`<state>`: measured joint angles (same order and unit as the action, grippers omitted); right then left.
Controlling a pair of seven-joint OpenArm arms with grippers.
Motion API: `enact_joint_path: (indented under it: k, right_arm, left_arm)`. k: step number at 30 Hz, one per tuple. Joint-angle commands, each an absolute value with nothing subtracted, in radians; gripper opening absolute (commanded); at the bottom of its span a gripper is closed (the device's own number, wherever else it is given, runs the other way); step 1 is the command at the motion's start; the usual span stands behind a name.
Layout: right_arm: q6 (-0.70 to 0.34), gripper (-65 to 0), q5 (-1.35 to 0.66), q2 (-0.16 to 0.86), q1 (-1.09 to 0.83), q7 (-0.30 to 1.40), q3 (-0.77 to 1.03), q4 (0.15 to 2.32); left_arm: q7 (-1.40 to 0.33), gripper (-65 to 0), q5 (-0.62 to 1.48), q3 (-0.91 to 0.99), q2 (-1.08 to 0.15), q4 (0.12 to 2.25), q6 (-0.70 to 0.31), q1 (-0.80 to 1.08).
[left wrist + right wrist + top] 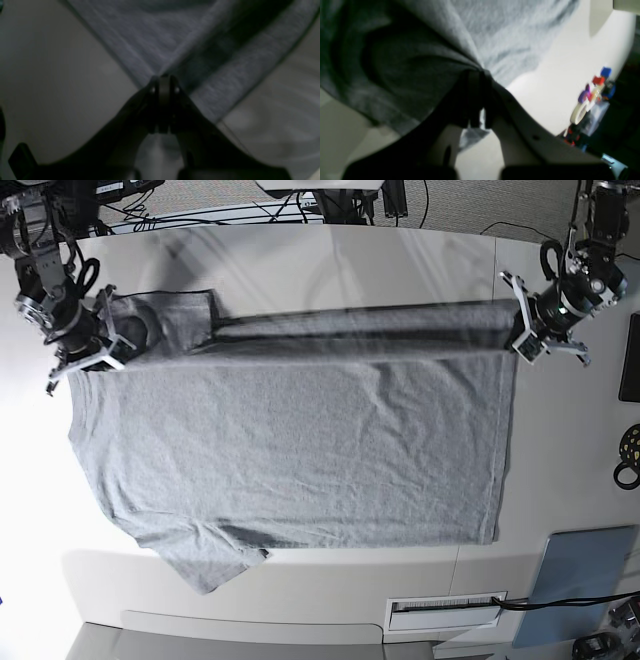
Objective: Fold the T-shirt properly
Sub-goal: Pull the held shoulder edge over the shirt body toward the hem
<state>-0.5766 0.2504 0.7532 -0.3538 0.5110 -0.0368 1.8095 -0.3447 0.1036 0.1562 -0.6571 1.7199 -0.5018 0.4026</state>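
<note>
T-shirt (290,450): far edge lifted, pinched at both ends.
Left gripper (520,330): clamped on right end.
Right gripper (100,330): clamped on left end.

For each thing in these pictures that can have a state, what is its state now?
T-shirt: spread flat on the table, far edge lifted and folding over.
Left hand: shut on the T-shirt's edge.
Right hand: shut on the T-shirt's edge.
Tape roll: lying untouched at the table edge.
</note>
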Motion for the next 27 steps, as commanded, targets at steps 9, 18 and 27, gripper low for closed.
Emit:
enact_joint_path:
  k: [9, 18, 27]
  right_arm:
    - [-0.555, -65.0, 0.292, 0.775, -0.190, 0.542, -0.166, 1.765]
    - [-0.556, -65.0, 0.292, 0.773, -0.155, 0.535, -0.166, 1.765]
    - [-0.556, -65.0, 0.292, 0.773, -0.155, 0.535, -0.166, 1.765]
  left_arm:
    - [-0.332, -65.0, 0.105, 0.166, -0.676, 1.729, -0.495, 0.379]
    - [-0.332, -65.0, 0.105, 0.166, -0.676, 1.729, -0.494, 0.379]
    - [-0.329, -65.0, 0.105, 0.166, -0.676, 1.729, -0.494, 0.370]
